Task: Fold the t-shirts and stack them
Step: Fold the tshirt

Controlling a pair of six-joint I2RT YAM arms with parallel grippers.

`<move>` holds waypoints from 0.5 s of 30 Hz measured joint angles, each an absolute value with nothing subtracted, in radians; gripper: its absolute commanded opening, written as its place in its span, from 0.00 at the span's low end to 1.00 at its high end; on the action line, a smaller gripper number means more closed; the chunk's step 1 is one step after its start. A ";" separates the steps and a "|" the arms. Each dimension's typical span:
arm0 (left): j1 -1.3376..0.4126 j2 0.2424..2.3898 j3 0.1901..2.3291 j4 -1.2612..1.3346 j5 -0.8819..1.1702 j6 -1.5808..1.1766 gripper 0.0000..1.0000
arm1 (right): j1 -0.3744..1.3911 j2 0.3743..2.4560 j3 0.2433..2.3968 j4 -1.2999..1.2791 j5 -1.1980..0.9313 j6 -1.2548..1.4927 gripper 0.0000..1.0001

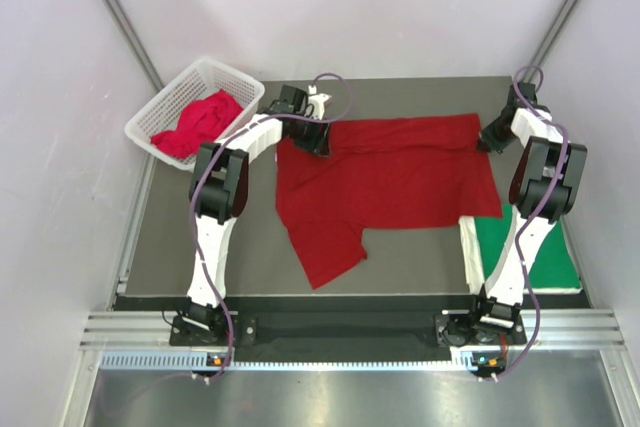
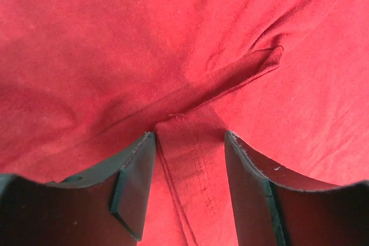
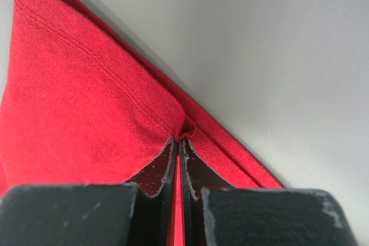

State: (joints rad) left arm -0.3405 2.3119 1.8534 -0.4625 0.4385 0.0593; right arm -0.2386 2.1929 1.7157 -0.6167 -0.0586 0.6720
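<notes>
The red t-shirt (image 1: 385,182) lies spread across the middle of the table (image 1: 251,241). Its body runs along the far half, and one sleeve trails toward the near edge, left of centre.

Your right gripper (image 3: 179,142) is pinching the shirt's far-right corner, fingers pressed together on the folded edge. The cloth is caught only at the very tips, so treat that hold as shallow.

Your left gripper (image 2: 189,142) is at the shirt's far-left corner with its jaws spread. They straddle the stitched hem (image 2: 193,182) and hold nothing yet.

- **Left grip:** Lower the left side until both fingers touch the fabric. Close on the hem itself, not on the loose ridge just beyond it, so you take the same layers the right side has.
- **The fold:** Lift both corners together and level, then carry them toward the near edge at one pace. Uneven pulling will likely skew the fold or slip the right pinch.
- **Other shirts:** The green t-shirt (image 1: 540,247) is folded at the near-right corner. A pinkish-red t-shirt (image 1: 200,122) waits in the basket (image 1: 170,107) at the far-left corner.
</notes>
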 measured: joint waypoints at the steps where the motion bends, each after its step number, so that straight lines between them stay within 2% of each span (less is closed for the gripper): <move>1: -0.340 2.316 1.854 -0.459 0.445 0.060 0.54 | -0.238 2.193 1.716 -0.616 -0.059 0.672 0.00; 3: -0.340 2.317 1.857 -0.459 0.452 0.059 0.51 | -0.238 2.193 1.716 -0.617 -0.059 0.672 0.00; 4: -0.340 2.317 1.858 -0.459 0.456 0.059 0.46 | -0.239 2.193 1.716 -0.617 -0.059 0.672 0.00; 9: -0.342 2.317 1.861 -0.460 0.461 0.056 0.38 | -0.239 2.193 1.716 -0.618 -0.063 0.672 0.00; 10: -0.342 2.317 1.861 -0.459 0.460 0.057 0.26 | -0.238 2.193 1.716 -0.618 -0.065 0.672 0.00; 13: -0.347 2.315 1.861 -0.463 0.459 0.059 0.12 | -0.238 2.193 1.716 -0.618 -0.070 0.672 0.00; 14: -0.348 2.315 1.861 -0.467 0.459 0.059 0.00 | -0.239 2.193 1.716 -0.618 -0.071 0.672 0.00; 15: -0.350 2.315 1.861 -0.470 0.459 0.059 0.00 | -0.239 2.193 1.716 -0.618 -0.073 0.672 0.00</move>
